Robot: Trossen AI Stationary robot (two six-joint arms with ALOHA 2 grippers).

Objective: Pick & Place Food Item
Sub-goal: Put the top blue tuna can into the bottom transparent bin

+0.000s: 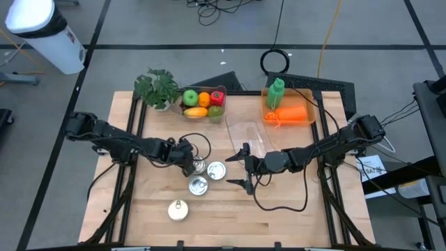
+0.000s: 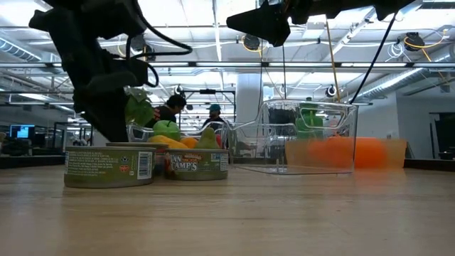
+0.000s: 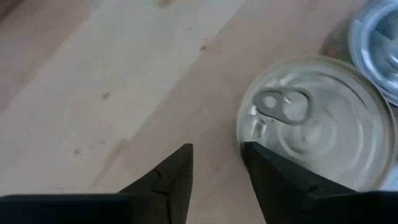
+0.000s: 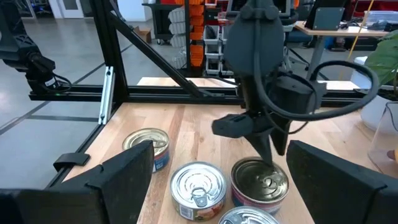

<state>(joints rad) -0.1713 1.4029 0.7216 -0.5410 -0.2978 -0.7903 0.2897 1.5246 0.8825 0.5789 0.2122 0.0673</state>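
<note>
Several tin cans with pull-tab lids stand upright on the wooden table: one (image 1: 199, 166) under my left gripper, one (image 1: 217, 170) beside it, one (image 1: 199, 185) nearer and one (image 1: 178, 210) near the front. My left gripper (image 1: 192, 164) points down at the first can (image 3: 311, 124), its fingers a little apart; one finger (image 3: 267, 168) stands over the can's rim, the other (image 3: 174, 174) over bare table. My right gripper (image 1: 245, 167) hangs wide open and empty to the right of the cans, facing them (image 4: 199, 186). My left gripper comes from above, pointing down. One finger (image 4: 268, 148) is at the rim of the can's lid (image 3: 245, 134), on the side toward the table's left. I cannot tell whether it touches the can.
A clear plastic box (image 1: 247, 136) stands behind my right gripper. At the back stand a basket of toy fruit (image 1: 202, 103), a small plant (image 1: 159, 87) and an orange tray (image 1: 287, 113) with a green bottle. Bare table lies at the front right.
</note>
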